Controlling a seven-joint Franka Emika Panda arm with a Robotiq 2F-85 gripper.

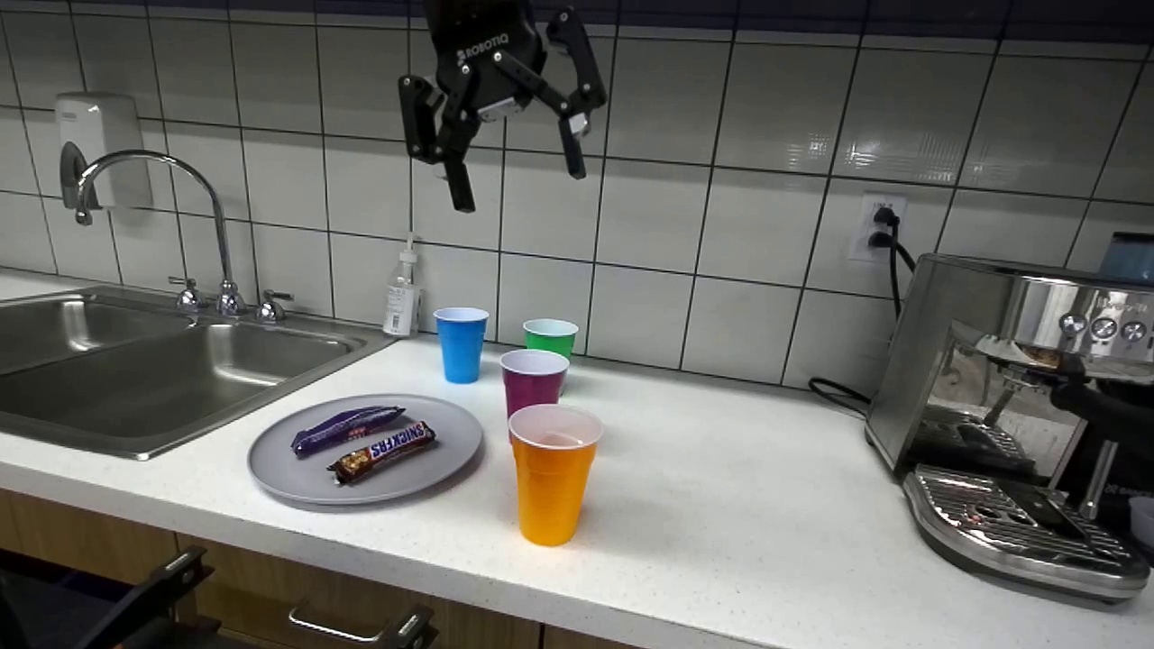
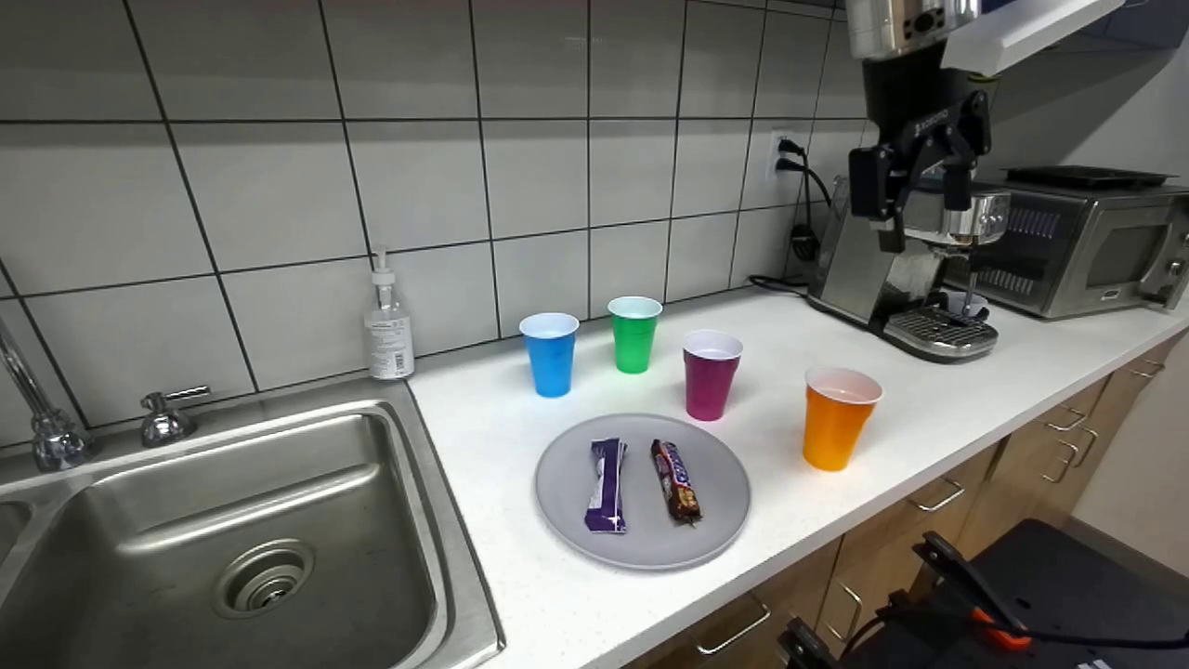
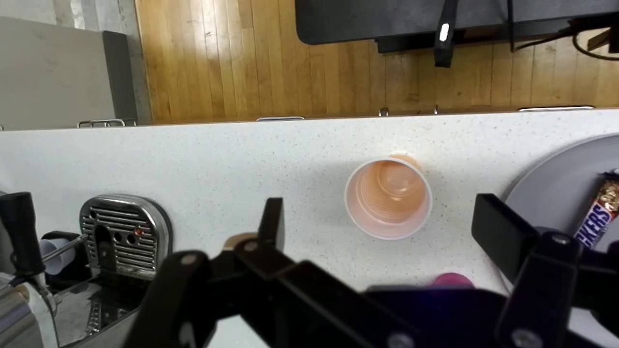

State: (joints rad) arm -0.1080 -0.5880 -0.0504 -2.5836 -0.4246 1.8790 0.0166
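My gripper point(image 1: 517, 176) is open and empty, high above the counter; it also shows in an exterior view point(image 2: 924, 214) and in the wrist view point(image 3: 380, 212). The orange cup point(image 1: 554, 478) stands upright below it. In the wrist view its open mouth point(image 3: 388, 198) lies between the two fingers, well below them. A purple cup point(image 2: 711, 379), a green cup point(image 2: 634, 336) and a blue cup point(image 2: 551, 358) stand upright behind it. A grey plate point(image 2: 650, 550) holds a purple-wrapped bar point(image 2: 607, 485) and a Snickers bar point(image 2: 676, 483). Most of the purple cup is hidden in the wrist view.
A steel sink point(image 2: 437, 520) with a faucet point(image 1: 221, 234) lies beside the plate. A pump bottle point(image 2: 388, 325) stands by the tiled wall. An espresso machine point(image 1: 956, 361) and a microwave point(image 2: 1105, 246) stand at the counter's far end. A black cart point(image 2: 1077, 576) stands before the drawers.
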